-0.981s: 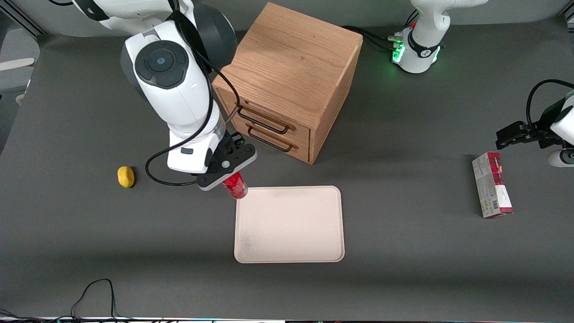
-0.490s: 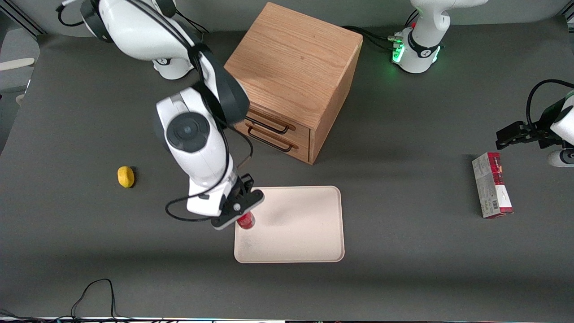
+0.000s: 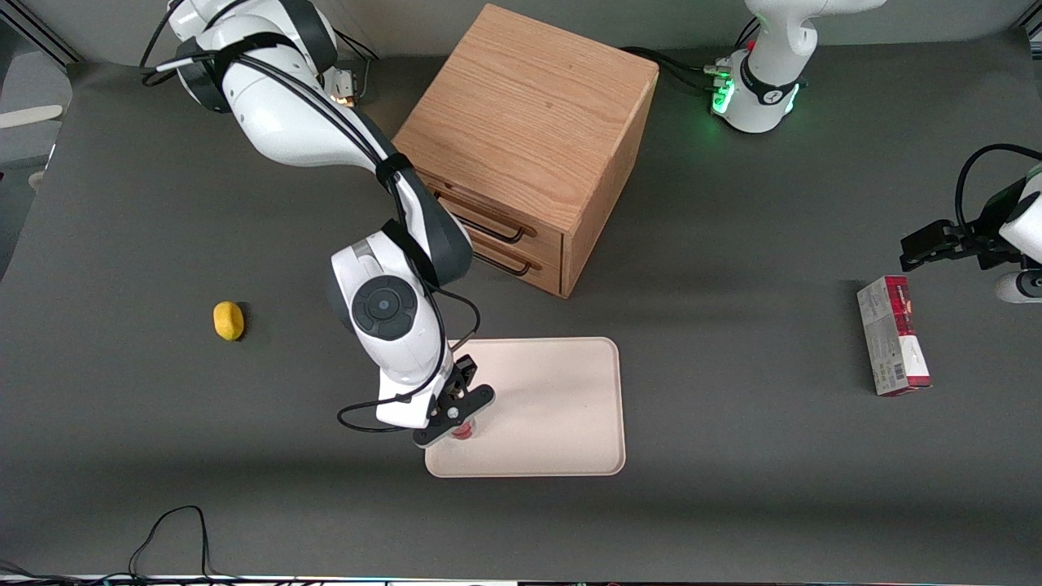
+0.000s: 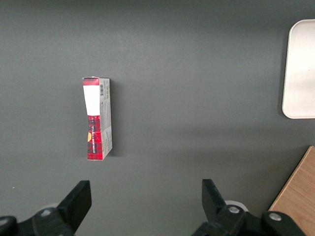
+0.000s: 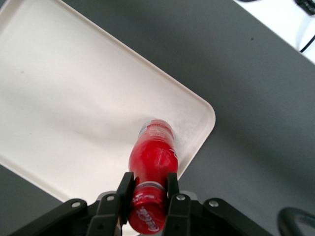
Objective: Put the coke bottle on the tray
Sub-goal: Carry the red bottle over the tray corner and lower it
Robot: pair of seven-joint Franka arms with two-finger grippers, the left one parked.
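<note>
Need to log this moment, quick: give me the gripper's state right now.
Gripper: closed on the coke bottle near its cap, holding it over a corner of the tray.

A small red coke bottle (image 5: 153,152) with white lettering and a clear base is held just above a large cream tray (image 3: 553,391), near a rounded corner by the low rim, its neck clamped in the right arm's pincer (image 5: 147,194). The tray lies flat on the dark worktop (image 3: 733,456).
</note>
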